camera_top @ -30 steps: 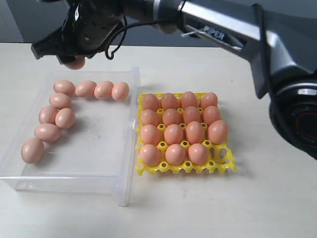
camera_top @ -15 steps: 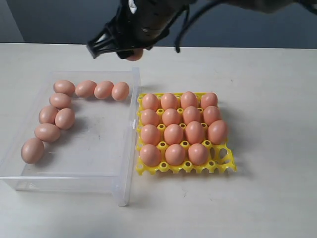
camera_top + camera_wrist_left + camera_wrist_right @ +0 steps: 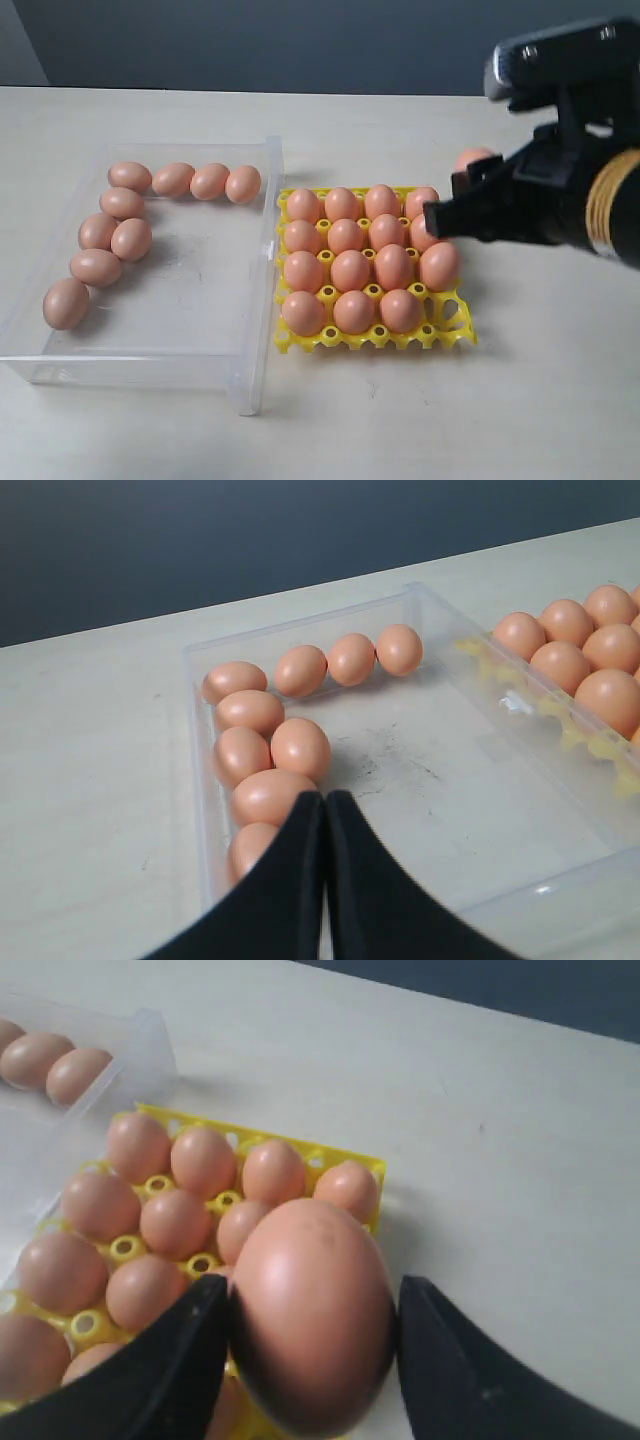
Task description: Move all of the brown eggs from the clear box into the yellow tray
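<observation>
Right pincer (image 3: 310, 1365) clenched on one egg (image 3: 312, 1295), above the tray's (image 3: 457, 336) right edge. Tray: 15 eggs, near-right cup unfilled. Box (image 3: 256, 300): 9 eggs along far and left walls. Left pincer (image 3: 324, 806) closed, short of box
</observation>
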`<state>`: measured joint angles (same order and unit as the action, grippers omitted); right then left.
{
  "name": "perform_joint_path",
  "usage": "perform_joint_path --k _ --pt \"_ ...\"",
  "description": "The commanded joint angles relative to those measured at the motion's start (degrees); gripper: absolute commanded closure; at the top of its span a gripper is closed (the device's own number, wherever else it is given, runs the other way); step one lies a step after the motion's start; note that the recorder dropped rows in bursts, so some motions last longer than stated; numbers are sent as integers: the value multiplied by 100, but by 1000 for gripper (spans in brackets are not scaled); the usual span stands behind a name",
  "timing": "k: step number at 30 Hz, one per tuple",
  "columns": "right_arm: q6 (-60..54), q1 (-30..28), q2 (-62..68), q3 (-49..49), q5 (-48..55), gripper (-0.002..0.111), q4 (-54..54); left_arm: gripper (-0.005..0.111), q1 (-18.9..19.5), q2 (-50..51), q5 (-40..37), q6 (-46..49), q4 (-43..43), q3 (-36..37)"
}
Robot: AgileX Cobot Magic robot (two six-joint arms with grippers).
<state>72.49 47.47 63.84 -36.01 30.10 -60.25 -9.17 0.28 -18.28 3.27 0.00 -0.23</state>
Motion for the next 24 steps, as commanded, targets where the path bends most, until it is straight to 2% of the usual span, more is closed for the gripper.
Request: perform_joint_path --k 1,3,6,9,15,24 --pt "3341 -8 -27 1062 -863 109 -2689 106 -7 -28 59 -15 0 23" --pt "4867 -8 81 1444 -664 109 -3969 106 -7 -28 59 -15 0 23" --pt "4876 -8 299 1603 -270 109 -3969 106 -7 -28 59 -15 0 23" --pt "4876 -8 524 1533 -661 109 -3969 106 -7 -28 59 -15 0 23" --pt "4621 -8 1657 1426 -664 109 -3969 106 -7 -28 59 -15 0 23" --pt "4856 -8 1566 766 -2401 109 -3345 106 -7 -28 59 -15 0 23"
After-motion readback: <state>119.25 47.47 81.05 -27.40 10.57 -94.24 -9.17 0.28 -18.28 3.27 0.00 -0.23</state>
